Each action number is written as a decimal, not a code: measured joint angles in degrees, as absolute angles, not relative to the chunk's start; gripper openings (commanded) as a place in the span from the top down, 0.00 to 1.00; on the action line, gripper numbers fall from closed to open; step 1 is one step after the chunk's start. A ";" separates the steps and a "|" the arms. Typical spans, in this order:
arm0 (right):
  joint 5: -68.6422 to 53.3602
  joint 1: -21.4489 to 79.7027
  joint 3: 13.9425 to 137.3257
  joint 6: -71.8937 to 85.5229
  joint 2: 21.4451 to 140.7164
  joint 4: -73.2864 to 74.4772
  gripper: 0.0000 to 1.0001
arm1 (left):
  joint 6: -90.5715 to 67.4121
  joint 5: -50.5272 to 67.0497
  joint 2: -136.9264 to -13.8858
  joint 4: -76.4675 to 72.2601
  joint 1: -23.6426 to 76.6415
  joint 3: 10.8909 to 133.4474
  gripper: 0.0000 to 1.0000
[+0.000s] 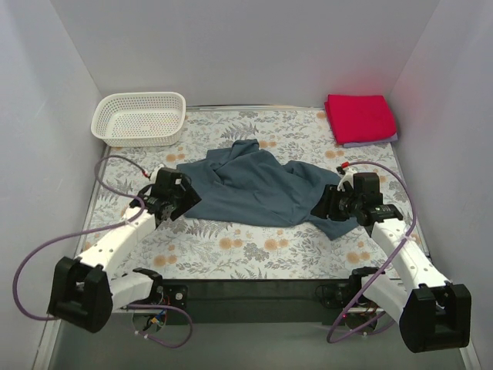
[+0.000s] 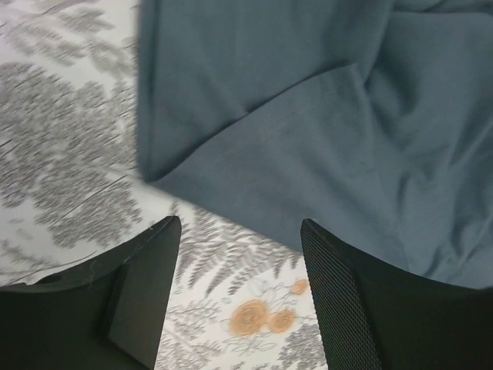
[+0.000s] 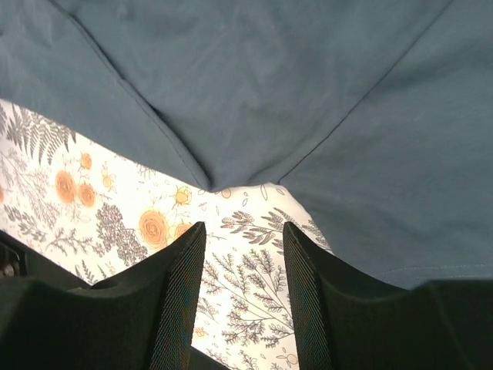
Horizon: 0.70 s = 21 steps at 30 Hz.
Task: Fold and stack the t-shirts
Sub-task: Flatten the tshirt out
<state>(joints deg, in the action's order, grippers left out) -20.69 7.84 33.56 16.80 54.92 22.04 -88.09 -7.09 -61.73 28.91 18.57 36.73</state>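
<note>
1. Left pincer [image 2: 239,297]: jaws wide, empty, over bare counter [image 1: 231,247] just beside blue-grey t-shirt [image 1: 258,189] edge; prob. lining up a grab.
2. Right pincer [image 3: 240,301]: jaws parted, empty, at opp. hem.
3. Blue-grey t-shirt: crumpled mid-counter, unfolded; an arm each side, likely to spread it.
4. Far right corner: red t-shirt [image 1: 360,117] folded atop lavender t-shirt [image 1: 373,142], i.e. the stack spot.
5. Far left: white lattice basket [image 1: 137,132]. No readable writing or logos.

arms [image 1: 115,245]: white links, blk joints | cables [image 1: 115,157]: purple loops | pincer fingers [image 2: 339,308]: blk, mesh-textured
</note>
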 measured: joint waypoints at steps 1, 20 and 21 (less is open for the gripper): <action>-20.78 8.29 33.56 16.51 55.51 22.02 0.56 | -88.03 -7.53 -64.42 28.38 19.49 39.13 0.43; -15.14 12.88 33.52 11.73 54.68 22.04 0.55 | -95.00 -21.17 -106.43 40.01 29.65 74.72 0.56; -15.14 12.88 33.52 11.57 54.61 22.04 0.55 | -95.22 -21.67 -107.20 40.88 29.89 76.01 0.56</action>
